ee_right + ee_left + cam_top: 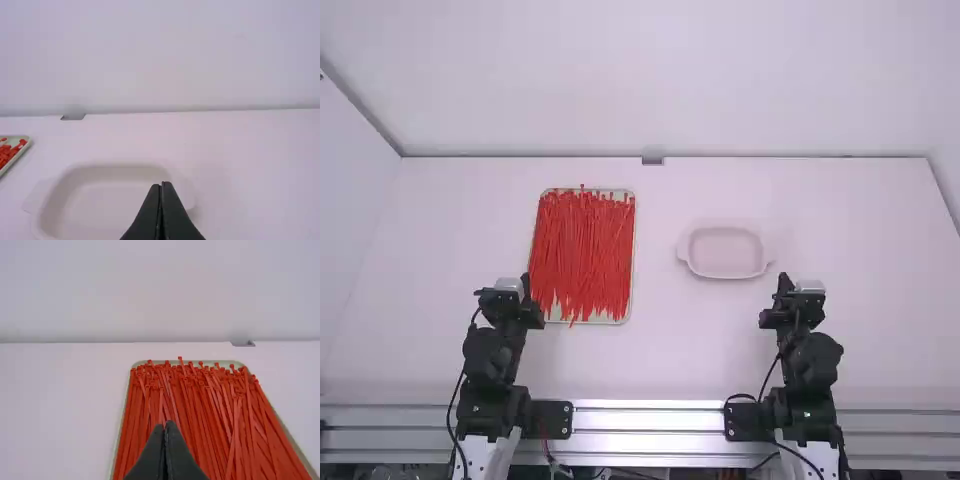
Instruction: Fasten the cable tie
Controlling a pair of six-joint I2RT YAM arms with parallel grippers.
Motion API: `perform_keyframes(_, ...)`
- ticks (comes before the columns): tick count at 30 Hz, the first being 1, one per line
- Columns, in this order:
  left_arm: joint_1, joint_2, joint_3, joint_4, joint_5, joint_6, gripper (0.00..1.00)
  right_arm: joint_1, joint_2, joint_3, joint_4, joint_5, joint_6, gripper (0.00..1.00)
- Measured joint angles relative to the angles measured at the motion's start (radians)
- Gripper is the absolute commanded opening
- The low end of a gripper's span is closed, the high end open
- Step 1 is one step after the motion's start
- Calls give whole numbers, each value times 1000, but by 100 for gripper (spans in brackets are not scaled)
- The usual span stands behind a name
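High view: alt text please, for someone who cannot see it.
A rectangular tray heaped with red plastic cable ties lies left of centre on the white table, an empty white two-handled dish to its right. Both arms sit folded at the near edge, the left jaws shut by the tray, the right jaws shut before the dish.
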Motion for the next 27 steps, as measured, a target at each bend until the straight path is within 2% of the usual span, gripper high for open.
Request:
perform_keyframes(13, 0, 44, 5, -9, 1, -1, 8, 0, 43, 2, 0, -15, 3, 8)
perform_keyframes(27, -9, 291, 140, -76, 12, -29, 28, 84, 306, 144, -62, 7, 36, 28)
